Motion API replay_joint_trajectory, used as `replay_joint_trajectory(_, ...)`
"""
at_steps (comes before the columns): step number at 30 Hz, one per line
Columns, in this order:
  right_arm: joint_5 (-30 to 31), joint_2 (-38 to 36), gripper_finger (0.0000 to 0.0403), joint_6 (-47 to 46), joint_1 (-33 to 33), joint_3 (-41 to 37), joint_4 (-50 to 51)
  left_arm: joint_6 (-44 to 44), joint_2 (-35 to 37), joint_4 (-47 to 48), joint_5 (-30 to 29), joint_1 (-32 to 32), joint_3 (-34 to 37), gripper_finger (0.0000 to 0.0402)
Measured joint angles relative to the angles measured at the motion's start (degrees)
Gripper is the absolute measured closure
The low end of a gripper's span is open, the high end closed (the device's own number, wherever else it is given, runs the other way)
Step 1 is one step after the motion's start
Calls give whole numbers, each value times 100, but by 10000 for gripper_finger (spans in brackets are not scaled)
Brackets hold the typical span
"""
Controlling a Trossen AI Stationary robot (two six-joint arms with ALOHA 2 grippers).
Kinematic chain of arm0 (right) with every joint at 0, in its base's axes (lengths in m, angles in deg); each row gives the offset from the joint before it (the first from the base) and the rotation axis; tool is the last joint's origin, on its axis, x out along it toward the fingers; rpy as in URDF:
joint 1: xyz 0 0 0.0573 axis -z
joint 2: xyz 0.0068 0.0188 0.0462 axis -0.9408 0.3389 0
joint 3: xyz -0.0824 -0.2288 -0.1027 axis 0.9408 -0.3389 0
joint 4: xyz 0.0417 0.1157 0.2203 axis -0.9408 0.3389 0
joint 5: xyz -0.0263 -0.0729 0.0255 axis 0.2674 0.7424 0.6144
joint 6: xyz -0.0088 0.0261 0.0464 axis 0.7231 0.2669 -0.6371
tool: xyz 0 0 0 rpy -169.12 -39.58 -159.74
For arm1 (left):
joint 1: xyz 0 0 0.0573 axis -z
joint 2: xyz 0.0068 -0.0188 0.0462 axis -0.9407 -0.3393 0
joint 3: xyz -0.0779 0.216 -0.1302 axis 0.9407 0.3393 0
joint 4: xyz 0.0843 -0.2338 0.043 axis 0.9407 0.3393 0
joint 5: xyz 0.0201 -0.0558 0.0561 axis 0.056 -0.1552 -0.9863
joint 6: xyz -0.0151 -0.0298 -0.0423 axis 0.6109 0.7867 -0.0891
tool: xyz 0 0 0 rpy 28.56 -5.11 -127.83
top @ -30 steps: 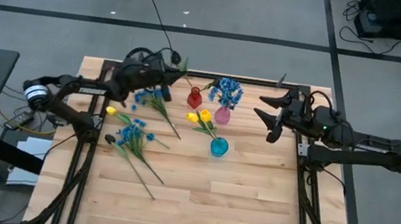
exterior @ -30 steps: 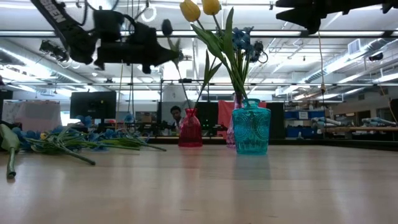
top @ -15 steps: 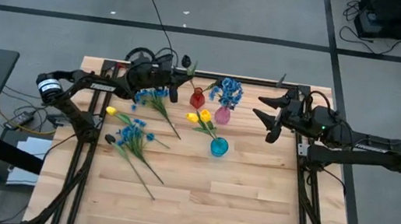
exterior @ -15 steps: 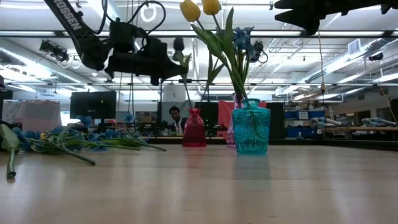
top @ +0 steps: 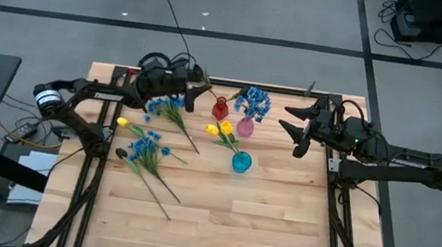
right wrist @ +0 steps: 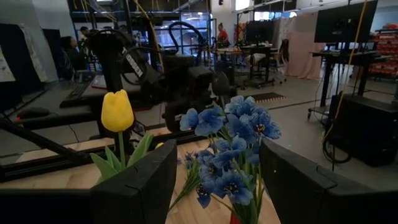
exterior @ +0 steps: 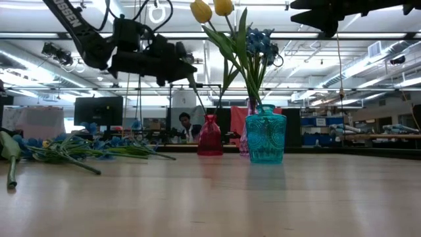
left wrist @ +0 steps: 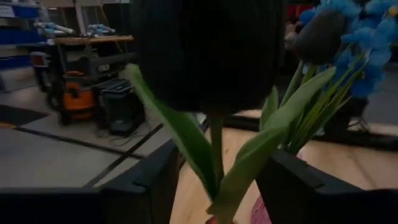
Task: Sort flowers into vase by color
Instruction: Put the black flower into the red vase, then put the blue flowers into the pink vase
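Dark tulip [left wrist: 208, 53] stands between left gripper's [top: 194, 95] parted fingers above red vase [top: 220, 109] (stem angled down toward its mouth); right gripper [top: 292, 121] waits spread, right of vases.

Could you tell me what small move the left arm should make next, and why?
Probably lift the left gripper straight up and clear. Its fingers stand apart around the dark flower, whose stem reaches down to the red vase, so the flower seems placed.

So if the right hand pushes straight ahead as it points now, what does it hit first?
Most likely the blue flowers standing in the pink vase; they sit dead ahead between the right hand's fingers. The yellow tulip is off to one side. Depth is hard to judge.
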Motion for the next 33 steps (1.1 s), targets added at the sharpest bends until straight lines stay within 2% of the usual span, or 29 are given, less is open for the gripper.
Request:
replay_joint_trajectory(8, -11, -2, 167, 7, 0, 0, 44, -479, 887, 1563, -328, 66, 2, 188)
replay_joint_trajectory(11, -79, 0, 167, 119, 0, 0, 98, -671, 1155, 2258, -755, 278, 3, 188)
replay_joint_trajectory(16, -96, -2, 167, 237, 63, 0, 169, -786, 1408, 2863, -1547, 674, 9, 188)
replay_joint_trajectory(25, -376, 0, 167, -219, 65, 0, 546, -794, 1638, 3023, -1771, 1526, 74, 188)
replay_joint_trajectory(30, -390, 207, 171, -507, -284, 0, 441, -574, 1826, 2571, -1868, 1990, 649, 188)
replay_joint_trajectory(33, -396, 504, 177, -498, -598, 0, 172, -342, 2070, 2517, -2235, 2326, 972, 188)
